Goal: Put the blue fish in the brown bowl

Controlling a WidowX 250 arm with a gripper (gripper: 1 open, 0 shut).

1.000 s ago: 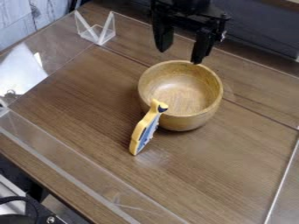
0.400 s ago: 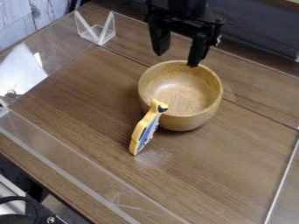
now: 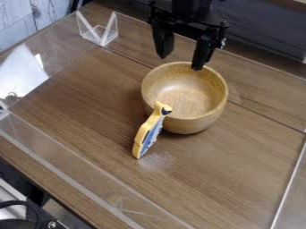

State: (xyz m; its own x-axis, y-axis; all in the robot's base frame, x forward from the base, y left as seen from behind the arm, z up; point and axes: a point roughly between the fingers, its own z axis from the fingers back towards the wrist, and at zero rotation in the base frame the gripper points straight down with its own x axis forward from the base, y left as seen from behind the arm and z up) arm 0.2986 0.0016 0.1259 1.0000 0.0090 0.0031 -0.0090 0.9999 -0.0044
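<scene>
A dark wood-grain desk (image 3: pixel 84 98) spreads below the end effector (image 3: pixel 182 46), with a glossy clear sheet (image 3: pixel 72 174) along its near edge. Left of the end effector stands a small clear plastic stand (image 3: pixel 98 29). Light glares off the desk's left corner.

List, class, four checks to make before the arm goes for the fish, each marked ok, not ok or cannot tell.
1. Jaws of the gripper open and empty: ok.
2. Bowl upright with nothing inside: ok.
3. Fish in plain view, nothing covering it: ok.
4. Fish lying flat for an easy pinch: not ok, it stands on edge, its tail leaning on the bowl's wall.
5. Gripper lined up over the fish: not ok, it hangs above the bowl's far rim.
</scene>
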